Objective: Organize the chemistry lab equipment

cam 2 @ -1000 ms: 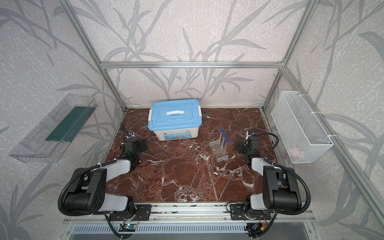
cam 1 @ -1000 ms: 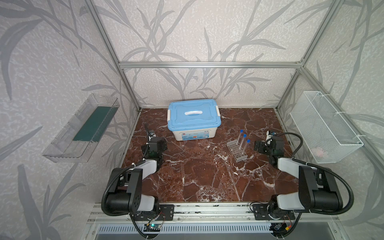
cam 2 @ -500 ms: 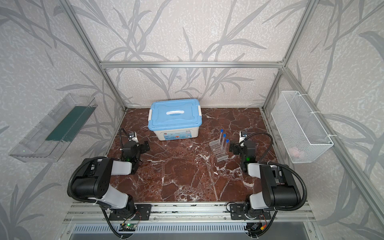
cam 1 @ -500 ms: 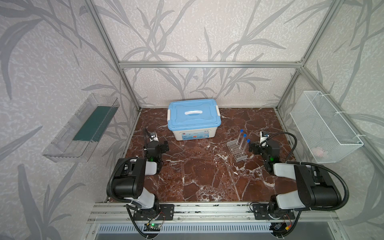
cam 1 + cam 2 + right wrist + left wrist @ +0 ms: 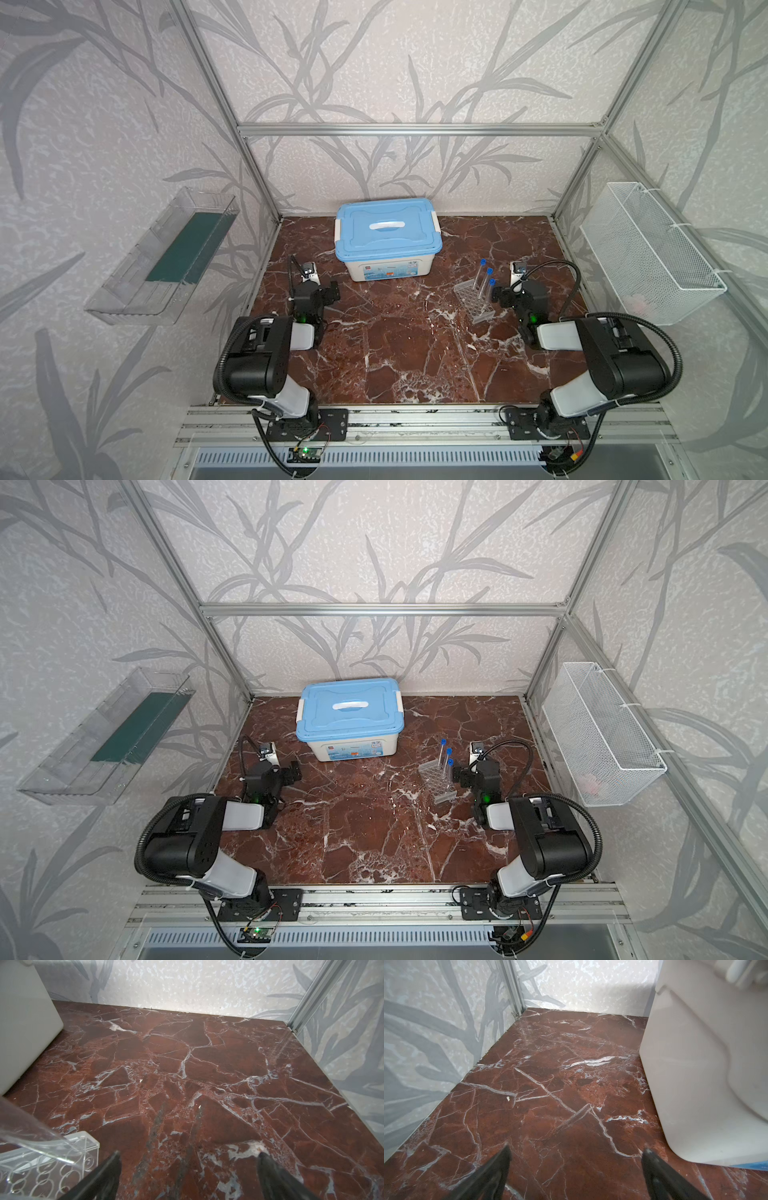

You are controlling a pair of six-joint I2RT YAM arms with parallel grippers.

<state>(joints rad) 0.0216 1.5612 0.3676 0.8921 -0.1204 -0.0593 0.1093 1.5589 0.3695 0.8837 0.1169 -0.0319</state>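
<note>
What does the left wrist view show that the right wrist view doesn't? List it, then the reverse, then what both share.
Only the left wrist view: the left gripper, jaws open over bare floor, with nothing between them.
Only the right wrist view: the right gripper, jaws open and empty. Beside it are the clear rack with round holes and a blurred clear tube close to the lens.
Both: the white tub, the red marble floor and the patterned wall.
</note>
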